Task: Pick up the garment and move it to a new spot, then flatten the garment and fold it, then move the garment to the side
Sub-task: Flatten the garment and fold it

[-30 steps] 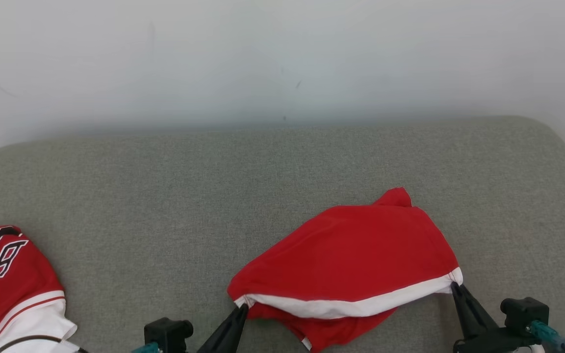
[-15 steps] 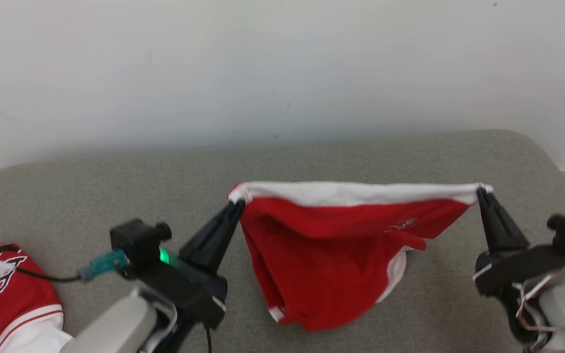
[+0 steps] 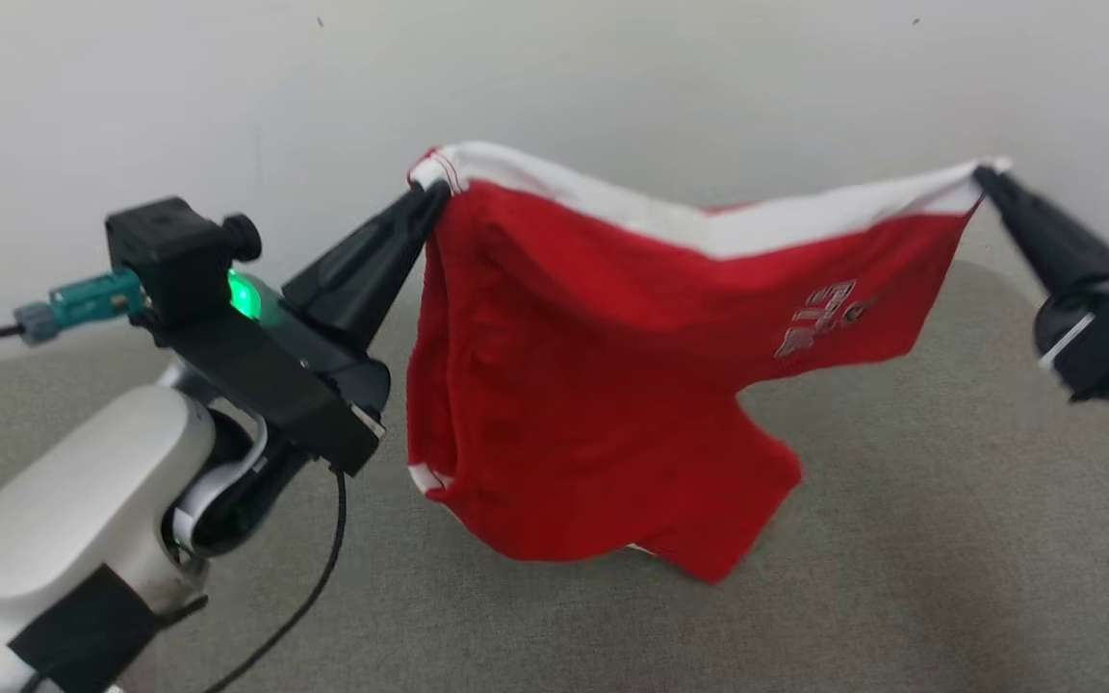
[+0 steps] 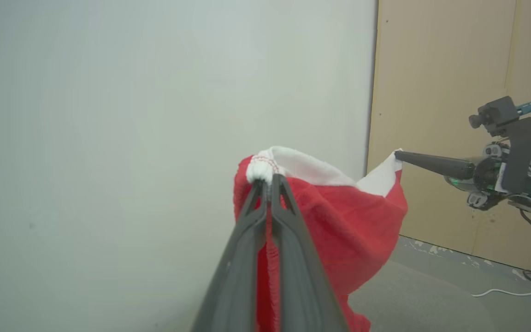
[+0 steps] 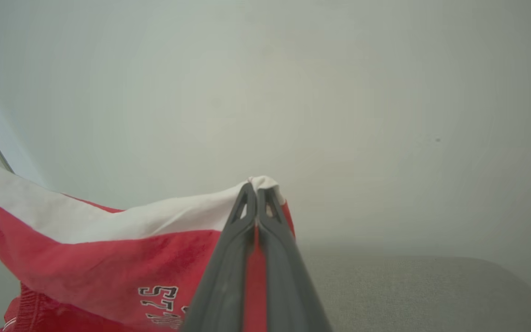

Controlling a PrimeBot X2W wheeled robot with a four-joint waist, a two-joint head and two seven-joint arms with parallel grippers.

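Red garment [image 3: 593, 385] hangs mid-frame over the grey cushion [image 3: 901, 539] — left gripper [image 3: 427, 191] and right gripper [image 3: 986, 176] each with jaws clenched on its white band's corners. Thin pinches — a jerk could pull one corner free.

Red white-banded garment [image 3: 593, 385] hanging, stretched, aloft.

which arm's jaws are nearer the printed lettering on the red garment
Right. The right gripper has its jaws shut on the waistband corner just above and beside the lettering. The left gripper holds the opposite corner, across the red garment.
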